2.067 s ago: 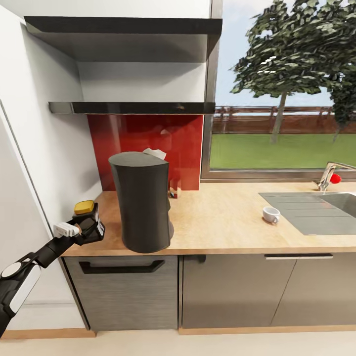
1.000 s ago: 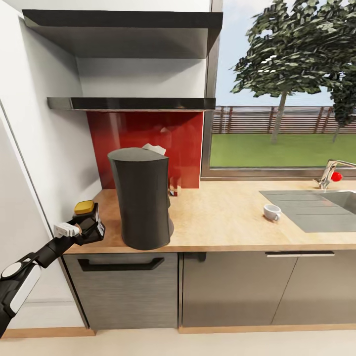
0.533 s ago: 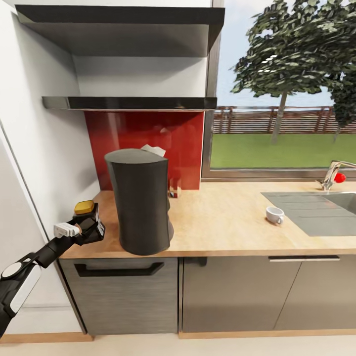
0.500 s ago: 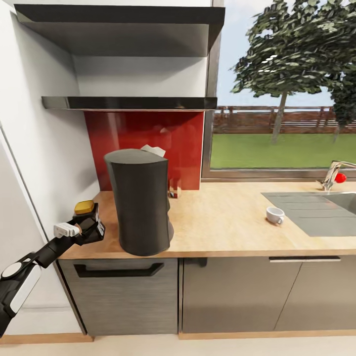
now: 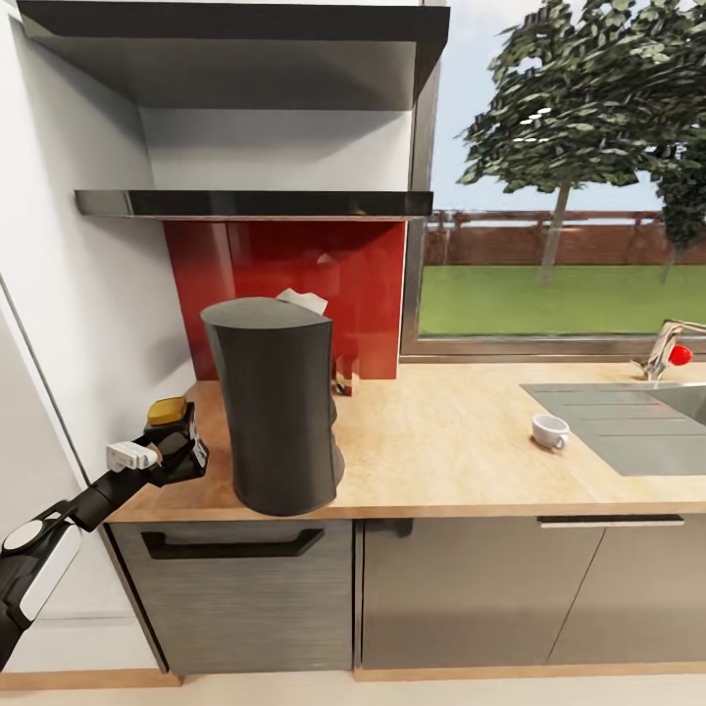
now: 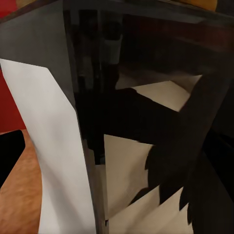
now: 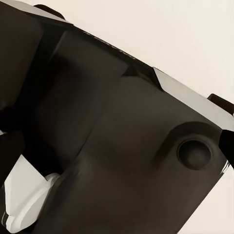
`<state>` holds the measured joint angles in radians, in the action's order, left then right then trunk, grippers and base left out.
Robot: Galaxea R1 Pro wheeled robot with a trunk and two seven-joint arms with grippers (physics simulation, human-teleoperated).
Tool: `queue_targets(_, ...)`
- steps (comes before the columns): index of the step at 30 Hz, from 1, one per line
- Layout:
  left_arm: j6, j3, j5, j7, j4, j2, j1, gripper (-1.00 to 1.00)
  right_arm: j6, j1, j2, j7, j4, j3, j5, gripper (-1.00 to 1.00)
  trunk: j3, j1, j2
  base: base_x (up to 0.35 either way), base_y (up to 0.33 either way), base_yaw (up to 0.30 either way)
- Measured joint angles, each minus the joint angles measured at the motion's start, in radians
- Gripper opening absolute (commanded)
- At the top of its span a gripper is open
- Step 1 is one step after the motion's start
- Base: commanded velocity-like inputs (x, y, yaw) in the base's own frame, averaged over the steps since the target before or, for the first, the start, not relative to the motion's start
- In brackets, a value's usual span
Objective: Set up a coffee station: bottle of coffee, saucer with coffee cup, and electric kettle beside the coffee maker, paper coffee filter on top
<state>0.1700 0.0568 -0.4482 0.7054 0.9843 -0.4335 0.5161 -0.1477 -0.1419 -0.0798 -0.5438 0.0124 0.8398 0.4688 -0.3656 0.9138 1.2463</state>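
The tall dark coffee maker stands on the wooden countertop near its left end. A white paper coffee filter peeks out at its top back edge. My left gripper is shut on the bottle of coffee, dark glass with a yellow lid, at the counter's left corner, a short gap left of the coffee maker. Up close, the bottle of coffee is dark glass with a white label. A white coffee cup sits on the counter by the sink. Saucer and kettle are out of view.
Two dark wall shelves hang above a red backsplash. A grey sink with a faucet is at the right, under a window. A white wall is at the left. Dark robot body parts lie over a pale floor.
The camera has moved a little closer and shifted, so the counter, cup and coffee maker sit slightly differently in the picture. My left arm and the bottle hold the same pose.
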Motion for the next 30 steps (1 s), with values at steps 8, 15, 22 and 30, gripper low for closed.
queue_targets(8,0.0,0.0,0.0,0.0,0.0,0.0,0.0,-1.0,0.0,0.0,0.0,0.0,0.0,0.0,0.0,1.0,0.0,0.0,0.0,0.047,0.0,0.0)
queue_targets(15,0.0,0.0,0.001,0.0,0.0,0.0,0.0,-1.0,0.0,0.0,0.0,0.0,0.0,0.0,0.0,1.0,-0.006,0.008,0.014,0.002,0.0,0.0)
queue_targets(22,0.0,0.0,0.0,0.0,0.0,0.001,0.0,-1.0,0.001,0.0,0.0,0.0,0.0,0.002,-0.001,1.0,-0.019,0.023,0.042,0.0,0.0,0.0)
queue_targets(30,0.0,0.0,0.0,0.0,0.0,0.001,0.0,-1.0,0.002,0.0,0.0,0.0,0.0,0.003,-0.002,1.0,-0.019,0.023,0.042,0.0,0.0,0.0)
